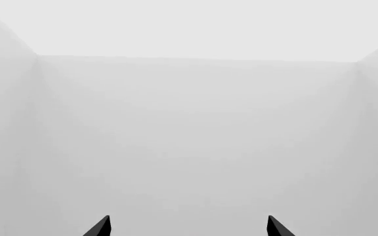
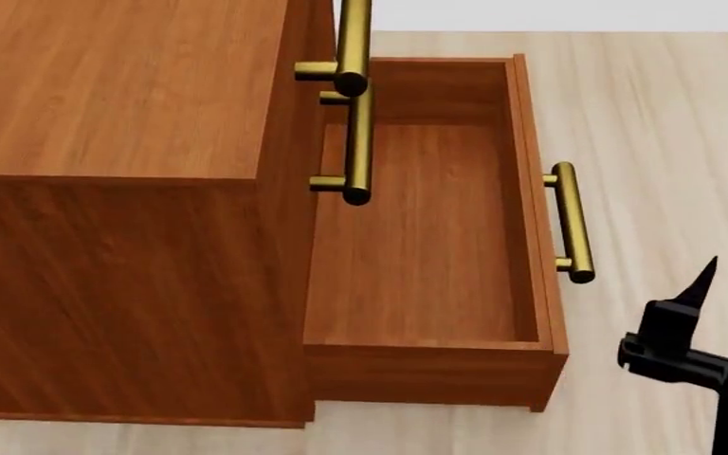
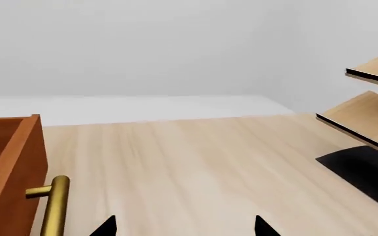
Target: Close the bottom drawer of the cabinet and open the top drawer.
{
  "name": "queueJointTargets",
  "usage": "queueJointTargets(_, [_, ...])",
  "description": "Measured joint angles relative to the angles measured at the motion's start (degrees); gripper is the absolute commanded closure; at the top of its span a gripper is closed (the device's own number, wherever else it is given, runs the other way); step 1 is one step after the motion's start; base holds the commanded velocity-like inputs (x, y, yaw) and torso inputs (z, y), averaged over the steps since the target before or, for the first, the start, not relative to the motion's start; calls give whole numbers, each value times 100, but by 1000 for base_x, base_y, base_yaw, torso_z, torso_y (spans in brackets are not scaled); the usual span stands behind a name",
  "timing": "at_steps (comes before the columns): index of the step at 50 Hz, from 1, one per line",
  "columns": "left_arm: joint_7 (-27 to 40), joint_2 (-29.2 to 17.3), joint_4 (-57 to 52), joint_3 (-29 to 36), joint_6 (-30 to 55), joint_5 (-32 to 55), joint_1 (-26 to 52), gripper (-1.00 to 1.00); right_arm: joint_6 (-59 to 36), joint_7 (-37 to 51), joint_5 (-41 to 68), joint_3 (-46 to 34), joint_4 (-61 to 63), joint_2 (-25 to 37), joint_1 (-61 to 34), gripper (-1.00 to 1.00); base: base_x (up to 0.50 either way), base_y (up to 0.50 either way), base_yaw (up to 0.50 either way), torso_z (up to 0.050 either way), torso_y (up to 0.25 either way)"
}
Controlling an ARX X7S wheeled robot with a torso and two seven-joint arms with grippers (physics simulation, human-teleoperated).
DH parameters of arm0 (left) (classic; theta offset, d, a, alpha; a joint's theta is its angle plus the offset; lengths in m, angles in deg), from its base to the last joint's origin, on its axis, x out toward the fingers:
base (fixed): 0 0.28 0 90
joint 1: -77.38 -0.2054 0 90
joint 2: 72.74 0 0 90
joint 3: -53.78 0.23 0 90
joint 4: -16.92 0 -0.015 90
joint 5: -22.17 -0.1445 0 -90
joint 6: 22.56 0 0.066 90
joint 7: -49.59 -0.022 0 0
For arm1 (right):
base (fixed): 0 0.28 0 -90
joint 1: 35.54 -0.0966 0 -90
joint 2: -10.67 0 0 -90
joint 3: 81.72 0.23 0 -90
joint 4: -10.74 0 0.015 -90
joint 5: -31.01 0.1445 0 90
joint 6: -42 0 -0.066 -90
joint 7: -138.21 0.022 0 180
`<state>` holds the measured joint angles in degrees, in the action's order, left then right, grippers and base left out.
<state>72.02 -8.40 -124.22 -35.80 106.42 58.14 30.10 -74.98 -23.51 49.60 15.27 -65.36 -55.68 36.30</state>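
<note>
Risk 1: you push on the brass bar handle off-centre or from the side, and the right gripper slides off or hooks behind the bar instead of driving the bottom drawer in.
Risk 2: you come in too low or too wide and shove the drawer's corner, which could skew it or nudge the whole cabinet.
Risk 3: your wrist cam barely shows the handle, at the frame edge, so you're aligning mostly from the head view.
Bottom drawer: pulled fully out on the wooden floor, empty, front panel facing away from the cabinet body.
Top drawer: looks shut; only its handle shows clearly, above the middle one.
Drawer vs right jaws: the handle sits near the right gripper, off to one side, apart, no contact. Front panel is between you and the cabinet.
Right jaws: spread wide in the wrist view, holding nothing.
Left jaws: left gripper tips apart, wide, empty, facing blank pale walls; no drawer in that view.
Background: pale rack shelves, well apart from the cabinet.
</note>
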Motion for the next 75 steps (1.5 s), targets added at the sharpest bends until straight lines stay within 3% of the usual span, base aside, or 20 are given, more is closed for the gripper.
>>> queueJointTargets(40, [110,-119,48,111,22,31,117,-100,899,-218,-1160,-1323,-4059,-326,-2140,-100,0,0,0,0,0])
queueJointTargets(53, [144,-143,38,125,12,60,116,-100,1056,-275,-1334,-1600,-4543,-470,-2305,-100,0,0,0,0,0])
queueJointTargets(75, [197,-151,43,143,-17,133,157,-100,1047,-569,-1346,-1842,-4352,-665,-2257,-100,0,0,0,0,0])
